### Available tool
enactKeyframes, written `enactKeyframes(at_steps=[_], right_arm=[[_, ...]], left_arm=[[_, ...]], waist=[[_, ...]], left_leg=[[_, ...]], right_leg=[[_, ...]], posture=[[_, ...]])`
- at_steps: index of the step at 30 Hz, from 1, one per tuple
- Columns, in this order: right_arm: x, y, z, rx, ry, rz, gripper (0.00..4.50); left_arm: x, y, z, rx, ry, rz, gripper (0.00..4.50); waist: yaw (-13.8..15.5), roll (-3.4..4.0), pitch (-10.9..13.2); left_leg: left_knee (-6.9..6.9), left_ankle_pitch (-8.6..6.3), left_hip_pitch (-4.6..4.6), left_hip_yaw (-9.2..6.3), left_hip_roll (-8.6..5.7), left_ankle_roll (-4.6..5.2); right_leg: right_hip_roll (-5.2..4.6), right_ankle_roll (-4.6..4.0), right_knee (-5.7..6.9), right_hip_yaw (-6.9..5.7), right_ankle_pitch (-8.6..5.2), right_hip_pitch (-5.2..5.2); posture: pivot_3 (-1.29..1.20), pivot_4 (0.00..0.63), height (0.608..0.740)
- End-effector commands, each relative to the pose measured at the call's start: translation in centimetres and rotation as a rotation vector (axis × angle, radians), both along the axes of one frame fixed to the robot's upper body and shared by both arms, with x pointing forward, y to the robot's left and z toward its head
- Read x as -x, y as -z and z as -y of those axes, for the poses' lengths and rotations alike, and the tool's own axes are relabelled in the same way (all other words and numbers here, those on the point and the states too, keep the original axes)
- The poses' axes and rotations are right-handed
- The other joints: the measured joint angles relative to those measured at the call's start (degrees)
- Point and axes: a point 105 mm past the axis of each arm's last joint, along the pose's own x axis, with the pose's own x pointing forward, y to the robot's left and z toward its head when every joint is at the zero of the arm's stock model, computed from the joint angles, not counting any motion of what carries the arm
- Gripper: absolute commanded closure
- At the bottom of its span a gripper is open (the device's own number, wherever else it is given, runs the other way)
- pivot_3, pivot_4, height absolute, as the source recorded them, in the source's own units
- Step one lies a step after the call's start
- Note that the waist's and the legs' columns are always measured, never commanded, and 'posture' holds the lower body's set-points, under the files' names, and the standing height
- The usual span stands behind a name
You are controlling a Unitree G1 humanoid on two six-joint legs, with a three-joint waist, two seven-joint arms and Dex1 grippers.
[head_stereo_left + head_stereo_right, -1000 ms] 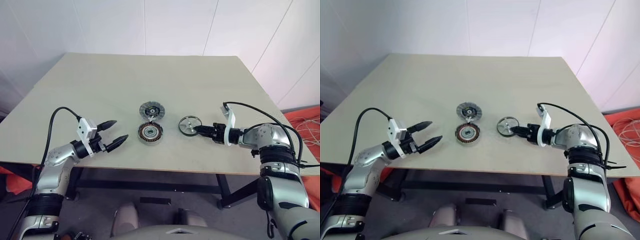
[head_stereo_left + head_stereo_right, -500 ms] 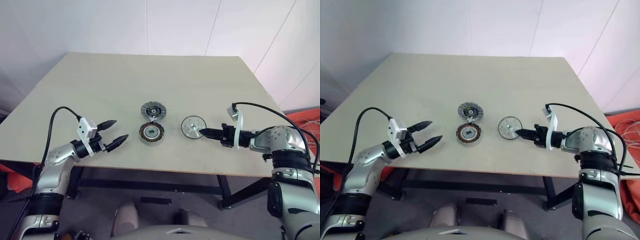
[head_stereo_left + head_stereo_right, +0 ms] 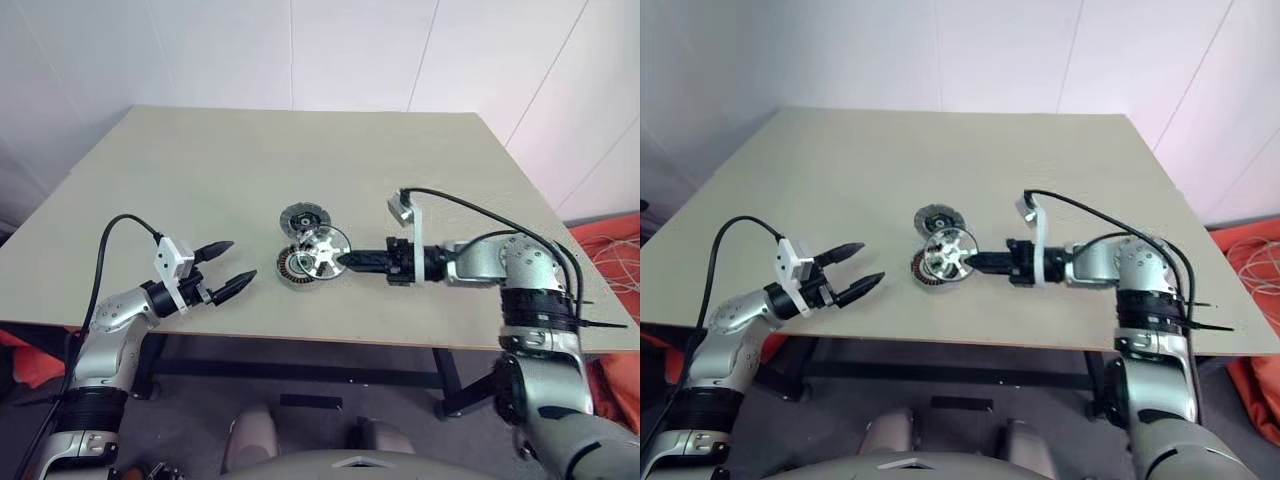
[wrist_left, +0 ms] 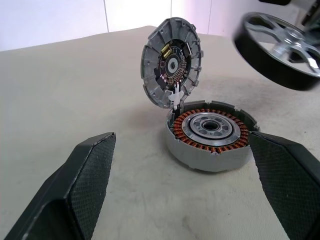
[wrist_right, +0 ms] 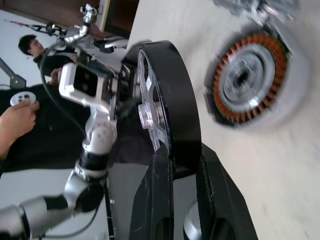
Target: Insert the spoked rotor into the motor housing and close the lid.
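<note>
The spoked rotor [image 3: 323, 248], a shiny silver wheel with a black rim, hangs tilted well above the table, and my right gripper [image 3: 345, 260] is shut on its rim. It overlaps the right side of the motor housing [image 4: 212, 132], a round ring lined with copper windings that lies flat on the table. The grey ribbed lid [image 4: 171, 62] stands almost upright at the housing's far rim, its black-and-white centre facing the housing. My left gripper [image 3: 240, 260] hovers open to the left of the housing, its fingers [image 4: 90, 170] wide apart and holding nothing.
The beige table [image 3: 200, 170] has bare surface all around the parts, and its front edge [image 3: 330, 342] runs close below both arms. An orange heap [image 3: 615, 250] lies on the floor to the right. A person's hand with a controller [image 5: 17, 112] shows in the right wrist view.
My right gripper has lifted the spoked rotor off the table and carried it left, from beside the housing to over it, tilting it. The left arm has not moved.
</note>
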Motion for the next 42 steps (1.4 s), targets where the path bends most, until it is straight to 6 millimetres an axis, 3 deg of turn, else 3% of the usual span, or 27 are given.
enactKeyframes(at_steps=[1, 6, 15, 27, 42], right_arm=[[-1.5, -1.3, -1.0, 0.022, 0.09, -0.001, 4.2], [-1.6, -1.1, -2.1, 0.017, 0.154, -0.065, 4.2], [0.0, 0.3, -3.0, 0.076, 0.239, -0.159, 4.2], [-0.1, 0.0, -5.0, 0.003, 0.282, -0.232, 4.2], [0.1, 0.3, -5.1, 0.016, 0.253, -0.223, 4.2]], left_arm=[[-0.3, -1.2, -0.1, -0.007, 0.001, 0.052, 0.0], [-0.2, -1.1, -0.1, -0.007, -0.002, 0.053, 0.0], [-0.1, -1.0, -0.1, -0.012, -0.003, 0.052, 0.0], [-0.2, -1.0, -0.2, -0.02, -0.007, 0.054, 0.0], [-0.3, -1.0, -0.2, -0.019, -0.008, 0.053, 0.0]], waist=[[-0.2, 0.0, 0.0], [-0.2, 0.0, 0.0], [-0.6, 0.01, 0.0], [-0.7, -0.01, 0.0], [-0.7, -0.02, 0.0]], left_leg=[[-0.01, 0.01, -0.07, -0.02, -0.01, -0.03], [-0.13, 0.02, -0.16, -0.05, -0.08, -0.04], [-0.19, 0.03, -0.14, -0.04, -0.06, -0.07], [-0.2, 0.1, -0.49, -0.05, -0.07, -0.19], [-0.19, 0.12, -0.57, -0.04, -0.08, -0.22]], right_leg=[[0.0, 0.01, 0.01, 0.01, 0.0, -0.08], [-0.05, 0.02, -0.05, 0.02, 0.01, -0.15], [-0.06, 0.31, -0.05, 0.02, -0.13, -0.17], [-0.05, 0.36, -0.01, 0.02, -0.11, -0.51], [-0.05, 0.61, -0.01, 0.02, 0.04, -0.59]], posture=[[0.0, 0.0, 0.74], [0.0, 0.0, 0.74], [0.0, 0.0, 0.74], [0.0, 0.0, 0.74], [0.0, 0.0, 0.74]])
